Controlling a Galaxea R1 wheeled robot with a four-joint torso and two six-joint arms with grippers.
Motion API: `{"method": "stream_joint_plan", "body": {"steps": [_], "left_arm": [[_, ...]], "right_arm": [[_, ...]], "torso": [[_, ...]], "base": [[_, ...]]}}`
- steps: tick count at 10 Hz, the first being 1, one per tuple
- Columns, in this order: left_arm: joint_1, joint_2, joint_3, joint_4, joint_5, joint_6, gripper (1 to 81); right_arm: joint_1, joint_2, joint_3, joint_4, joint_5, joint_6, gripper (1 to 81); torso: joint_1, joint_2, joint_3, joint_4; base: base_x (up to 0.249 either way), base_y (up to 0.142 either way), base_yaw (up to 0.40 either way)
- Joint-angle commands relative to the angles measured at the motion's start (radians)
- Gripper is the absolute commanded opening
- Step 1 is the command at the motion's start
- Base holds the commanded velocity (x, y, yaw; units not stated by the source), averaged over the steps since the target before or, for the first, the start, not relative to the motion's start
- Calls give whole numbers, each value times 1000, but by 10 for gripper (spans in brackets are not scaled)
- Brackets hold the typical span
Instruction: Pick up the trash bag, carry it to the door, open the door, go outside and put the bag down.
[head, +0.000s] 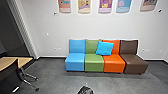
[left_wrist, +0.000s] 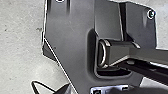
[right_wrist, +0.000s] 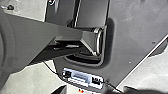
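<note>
1. You have the task's thing, most likely, in the dark, crumpled shape at the near edge of the head view, about mid-width: take it as the trash bag (head: 85, 90). Only its upper part is visible, drawn up to a thin tip, so treat that reading as a judgement.
2. You cannot tell whether the bag rests on the floor (head: 53, 75) or is already lifted, so don't count the pick-up as done on this evidence.
3. For your left hand (left_wrist: 94, 90), you cannot tell whether it is open, closed or gripping anything.
4. Your right hand (right_wrist: 93, 90) is equally unclear; you cannot tell its state or whether it has the bag.
5. You are indoors, facing a row of joined seats, blue (head: 75, 61), green (head: 94, 62), orange (head: 113, 63) and brown (head: 135, 63), against a pale wall (head: 87, 26). A bright blue cushion (head: 105, 48) leans where the green and orange backs meet.
6. To your left, a desk (head: 12, 62) and a dark chair (head: 11, 77) stand near a tall frame (head: 23, 30) with darkness beyond; you cannot tell whether it belongs to the task's door.
7. As judged from here, you have reaching and opening the door, getting outside and setting the bag down all left to do.
</note>
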Motion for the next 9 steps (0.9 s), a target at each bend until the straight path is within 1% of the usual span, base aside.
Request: {"method": "stream_joint_plan", "body": {"steps": [1,9], "left_arm": [[-33,-10,3,-3,64,2,811],[-30,-10,3,-3,63,2,811]], "right_arm": [[24,0,10,2,-64,-5,811],[27,0,18,-4,-75,-6,811]], "torso": [[0,0,0,0],[0,0,0,0]], "base": [[157,0,0],[157,0,0]]}}
